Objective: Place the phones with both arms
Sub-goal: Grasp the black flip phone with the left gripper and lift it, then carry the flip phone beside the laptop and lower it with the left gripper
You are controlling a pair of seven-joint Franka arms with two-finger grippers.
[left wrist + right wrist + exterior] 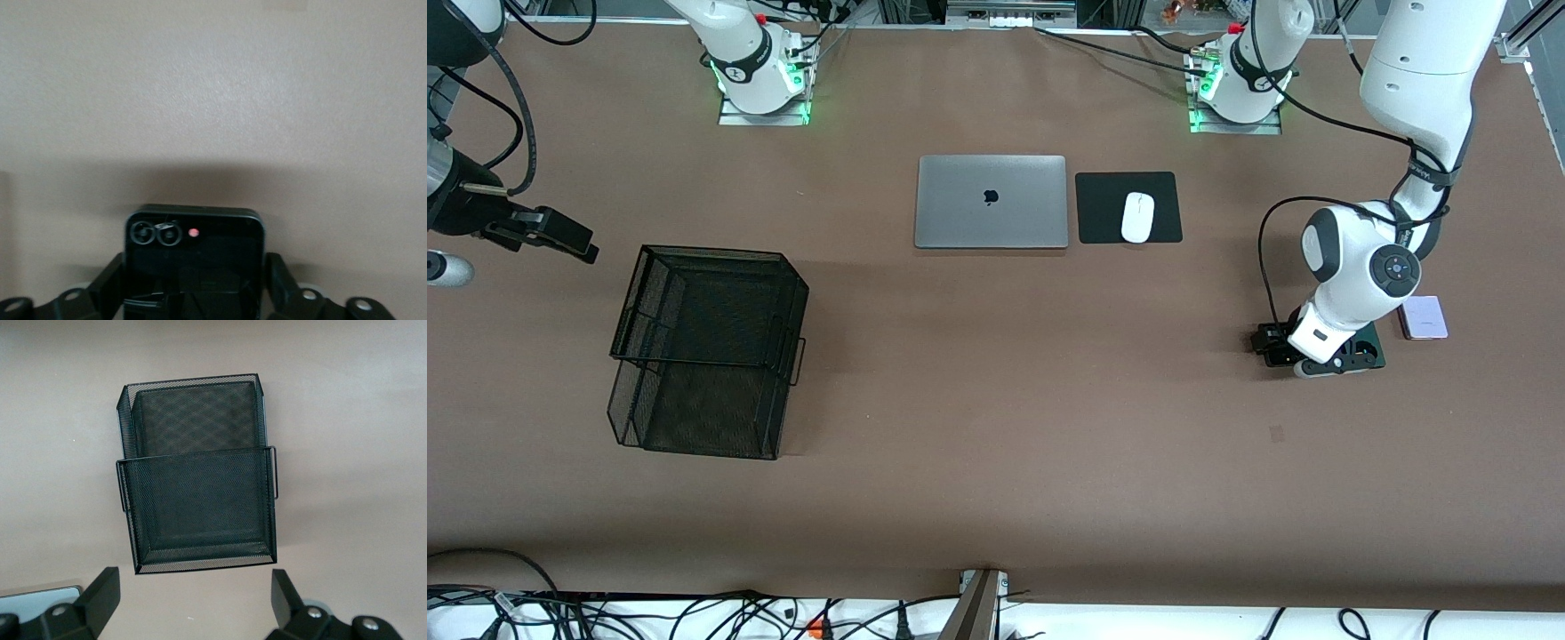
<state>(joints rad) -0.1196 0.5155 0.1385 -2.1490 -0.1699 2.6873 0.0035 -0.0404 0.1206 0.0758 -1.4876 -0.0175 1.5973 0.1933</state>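
A dark phone (193,233) with two round camera rings lies flat on the brown table toward the left arm's end. My left gripper (195,268) is down on it, with a finger beside each long side. In the front view the left gripper (1338,356) covers most of this phone (1373,342). A small pale lilac phone (1423,317) lies beside it, nearer the table's end. My right gripper (560,236) hangs open and empty in the air by the right arm's end of the table. In the right wrist view the right gripper (193,600) looks down on the mesh basket (197,480).
A black wire-mesh basket (707,351) with two levels stands toward the right arm's end. A shut grey laptop (991,202) lies between the bases, and beside it a white mouse (1137,217) sits on a black pad (1103,213).
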